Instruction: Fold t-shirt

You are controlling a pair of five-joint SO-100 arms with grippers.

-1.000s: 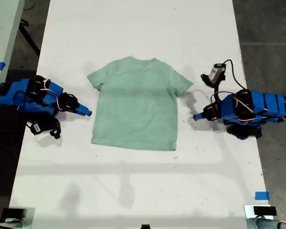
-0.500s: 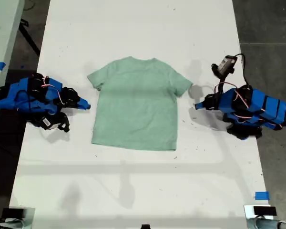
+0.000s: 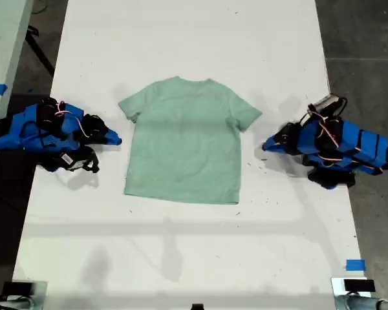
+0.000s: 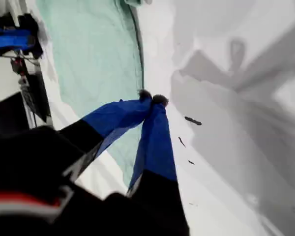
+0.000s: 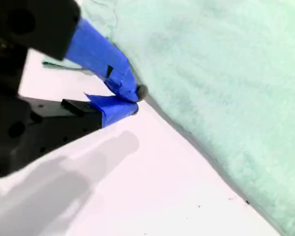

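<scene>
1. A pale mint-green t-shirt [image 3: 184, 142] lies flat and unfolded, collar towards the top of the exterior view, near the middle of a white desk [image 3: 194, 39].
2. My first end effector [image 3: 265, 146] sits on the exterior view's right, pointing at the shirt. It is level with the shirt's upper side edge, just below the sleeve [image 3: 249, 116] on that side. A strip of bare desk separates it from the cloth.
3. In the first wrist view its two blue fingers meet at the tips with nothing between them, so it is closed and empty. The shirt's edge runs just beyond the tips.
4. My second end effector [image 3: 116, 139] sits on the exterior view's left, also pointing at the shirt and closer to it. It is just beside the side edge below the other sleeve [image 3: 129, 106].
5. In the second wrist view its fingers are pressed together at the tips and grip nothing. The tips sit just beside the shirt's edge.
6. Compared with one second ago, both end effectors have shifted slightly towards the top of the exterior view.
7. The first arm's wrist has rolled, bringing its camera [image 3: 326, 102] in closer to the arm.
8. The t-shirt has not moved.
</scene>
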